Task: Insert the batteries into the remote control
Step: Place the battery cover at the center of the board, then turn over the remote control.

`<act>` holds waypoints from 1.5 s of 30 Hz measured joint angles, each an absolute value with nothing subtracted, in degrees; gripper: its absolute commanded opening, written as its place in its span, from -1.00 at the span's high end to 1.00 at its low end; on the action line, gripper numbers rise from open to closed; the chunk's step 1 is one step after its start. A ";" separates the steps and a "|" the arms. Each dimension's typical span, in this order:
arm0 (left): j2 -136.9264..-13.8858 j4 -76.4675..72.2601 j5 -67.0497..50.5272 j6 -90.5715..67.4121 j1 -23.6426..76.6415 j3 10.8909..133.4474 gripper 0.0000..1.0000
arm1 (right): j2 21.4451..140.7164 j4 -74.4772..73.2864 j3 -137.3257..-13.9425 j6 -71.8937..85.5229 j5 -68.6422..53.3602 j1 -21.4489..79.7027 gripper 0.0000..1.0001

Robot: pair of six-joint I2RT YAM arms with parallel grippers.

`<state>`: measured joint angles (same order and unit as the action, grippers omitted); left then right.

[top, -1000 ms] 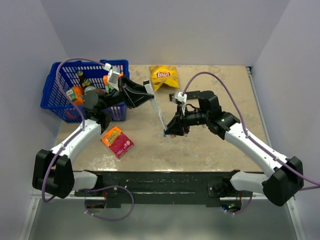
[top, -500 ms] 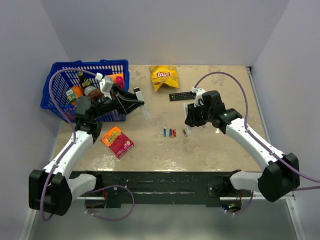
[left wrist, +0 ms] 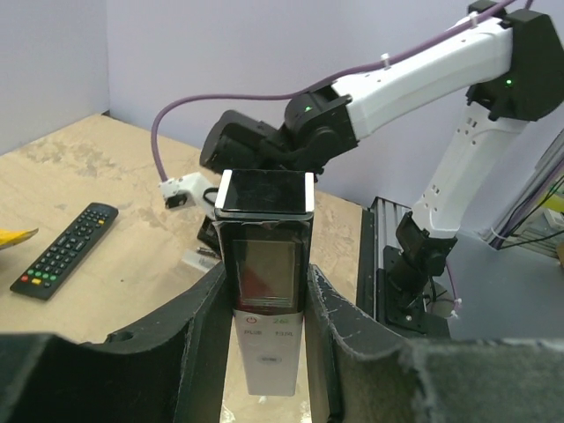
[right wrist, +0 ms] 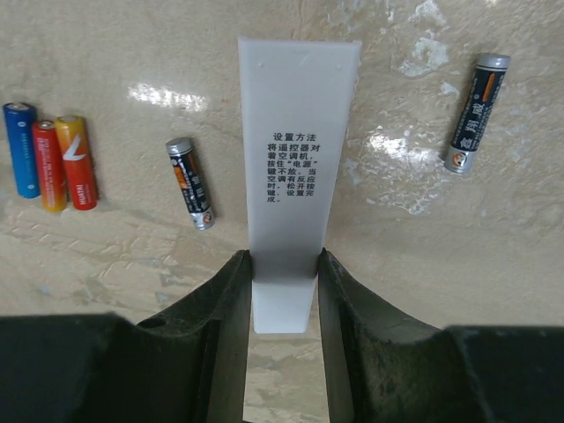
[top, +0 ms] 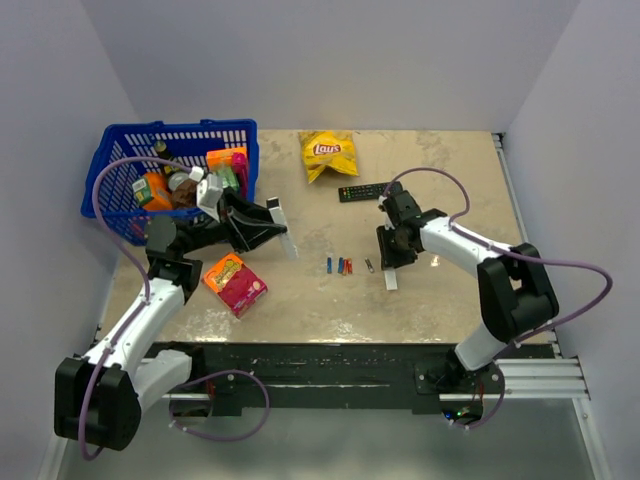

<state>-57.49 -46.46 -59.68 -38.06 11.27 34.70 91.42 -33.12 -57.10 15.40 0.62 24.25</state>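
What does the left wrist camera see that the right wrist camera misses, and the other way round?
Only left wrist: the white remote control clamped in the left pincer, a black remote, the whole right arm. Only right wrist: five batteries lying loose, and the printing on the white back cover in the right pincer. Both: the beige tabletop.

Counted: four coloured batteries, two black batteries, one white remote, one black remote, one cover, one basket.
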 measured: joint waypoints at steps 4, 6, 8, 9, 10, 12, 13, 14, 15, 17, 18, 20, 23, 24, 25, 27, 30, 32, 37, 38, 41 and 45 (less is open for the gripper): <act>-57.45 -49.45 -60.36 -40.01 11.33 34.61 1.00 | 94.85 -32.38 -57.08 15.49 0.67 24.25 0.64; -57.45 -50.24 -60.53 -40.84 11.49 34.61 1.00 | 96.16 -32.10 -57.01 15.46 0.64 24.25 0.53; -57.52 -50.59 -60.62 -41.19 11.79 34.61 1.00 | 96.64 -31.77 -56.97 15.46 0.62 24.25 0.27; -57.54 -50.74 -60.84 -41.36 11.99 34.61 1.00 | 96.64 -31.66 -56.97 15.42 0.64 24.25 0.20; -57.63 -50.89 -60.93 -41.43 12.12 34.61 1.00 | 96.64 -31.64 -56.97 15.42 0.62 24.25 0.03; -57.91 -51.44 -61.30 -41.47 12.45 34.61 1.00 | 96.55 -31.64 -56.95 15.33 0.56 24.25 -0.13; -58.11 -51.72 -61.49 -41.56 12.56 34.61 1.00 | 96.36 -31.57 -56.90 15.22 0.60 24.25 -0.26; -58.30 -51.94 -61.69 -41.71 12.67 34.61 1.00 | 96.16 -31.62 -56.86 15.03 0.56 24.25 -0.33; -58.54 -52.34 -61.89 -42.28 12.82 34.61 1.00 | 95.88 -31.68 -56.84 14.87 0.54 24.25 -0.42; -59.00 -53.32 -62.33 -43.00 12.95 34.61 1.00 | 94.26 -31.73 -56.69 14.33 0.27 24.25 -0.64; -59.16 -53.78 -62.46 -43.59 12.99 34.61 1.00 | 93.03 -31.83 -56.58 14.09 -0.03 24.25 -0.75; -59.31 -54.54 -62.52 -44.34 13.08 34.63 1.00 | 89.06 -32.05 -56.49 13.65 -1.28 24.25 -0.85; -59.42 -55.37 -62.48 -45.10 13.39 34.94 1.00 | 80.71 -31.09 -56.49 12.25 -5.67 24.25 -0.96; -59.51 -56.03 -62.39 -45.52 13.56 35.03 1.00 | 77.69 -30.09 -56.49 11.75 -7.99 24.23 -0.96; -59.64 -56.58 -62.33 -46.02 13.76 35.05 1.00 | 74.87 -28.60 -56.49 11.31 -10.92 24.25 -0.96; -60.27 -58.48 -62.17 -47.22 14.46 35.07 1.00 | 70.39 -25.45 -56.42 10.72 -16.51 24.43 -0.96; -62.00 -62.11 -61.69 -49.71 15.64 35.09 1.00 | 65.41 -19.29 -56.05 9.98 -25.61 25.65 -0.96; -63.35 -64.77 -61.06 -51.77 16.56 35.14 1.00 | 63.42 -13.82 -55.00 9.98 -31.75 27.57 -0.96; -66.50 -69.60 -59.48 -56.47 18.31 35.24 1.00 | 61.28 -3.68 -52.21 11.27 -41.52 32.25 -0.96; -67.05 -69.80 -59.09 -57.12 18.59 35.27 1.00 | 61.19 -2.28 -52.10 11.57 -42.72 32.88 -0.96; -68.05 -69.95 -57.95 -58.22 19.33 35.35 1.00 | 60.90 1.93 -52.03 12.43 -45.21 34.28 -0.96; -68.36 -70.24 -56.86 -58.30 21.02 36.10 1.00 | 60.62 7.49 -51.05 14.11 -46.81 34.89 -0.96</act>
